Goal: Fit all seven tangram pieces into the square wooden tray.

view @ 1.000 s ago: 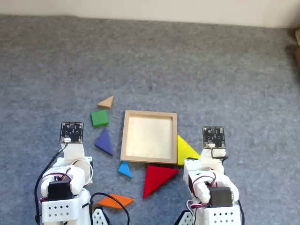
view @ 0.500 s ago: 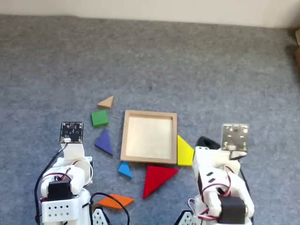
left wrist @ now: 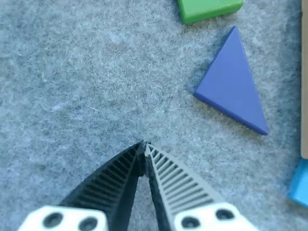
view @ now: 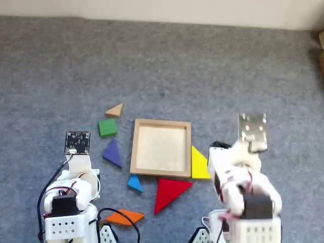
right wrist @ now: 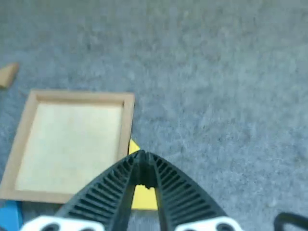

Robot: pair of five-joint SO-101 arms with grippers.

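The square wooden tray (view: 161,124) lies empty mid-table, its rim (right wrist: 79,96) also in the right wrist view. Around it lie a tan triangle (view: 114,110), green square (view: 107,127), dark blue triangle (view: 112,153), light blue triangle (view: 134,183), red triangle (view: 169,192), orange parallelogram (view: 124,217) and yellow triangle (view: 200,163). My right gripper (right wrist: 143,155) is shut and empty, raised over the yellow triangle (right wrist: 143,196) beside the tray's right edge. My left gripper (left wrist: 143,145) is shut and empty on the carpet, a little short of the dark blue triangle (left wrist: 233,84) and green square (left wrist: 209,8).
Grey carpet covers the whole table, with wide free room beyond the tray and to both sides. The two arm bases (view: 66,212) stand at the near edge. The light blue triangle (left wrist: 301,185) lies close to the tray's near left corner.
My right arm has risen and swung outward and forward, its wrist now higher and farther from the base. The left arm and all pieces have stayed put.
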